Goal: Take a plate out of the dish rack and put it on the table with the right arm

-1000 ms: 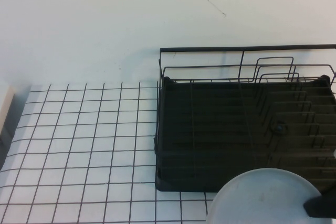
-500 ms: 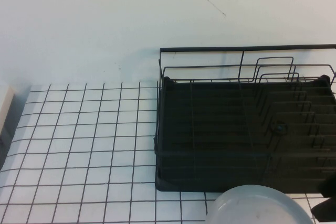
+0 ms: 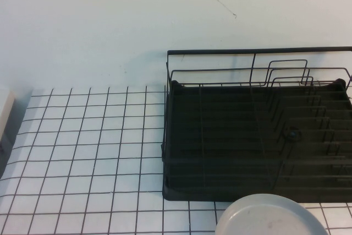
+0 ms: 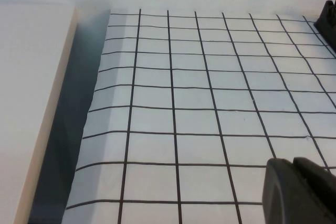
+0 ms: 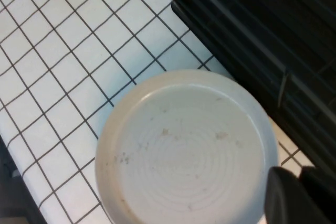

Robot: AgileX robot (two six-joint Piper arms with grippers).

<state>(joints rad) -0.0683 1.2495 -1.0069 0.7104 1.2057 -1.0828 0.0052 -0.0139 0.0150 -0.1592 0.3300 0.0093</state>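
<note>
The light grey plate [image 3: 269, 216] lies low at the near edge of the high view, just in front of the black wire dish rack [image 3: 253, 136], over the gridded table [image 3: 82, 152]. In the right wrist view the plate [image 5: 184, 145] is seen face-on beside the rack [image 5: 262, 24]. My right gripper [image 5: 300, 170] has let go of the plate and holds nothing. It is out of the high view. My left gripper [image 4: 291, 162] is shut and empty above the table [image 4: 210, 77], also out of the high view.
The rack holds no other dishes that I can see. A beige block [image 3: 4, 108] borders the table's left edge, also in the left wrist view [image 4: 31, 103]. Open grid surface lies left of the rack. The rack's corner [image 4: 329, 17] shows in the left wrist view.
The plate has come down and toward the near edge, from over the rack's front to the table in front of it. The right gripper has dropped out of the high view.
</note>
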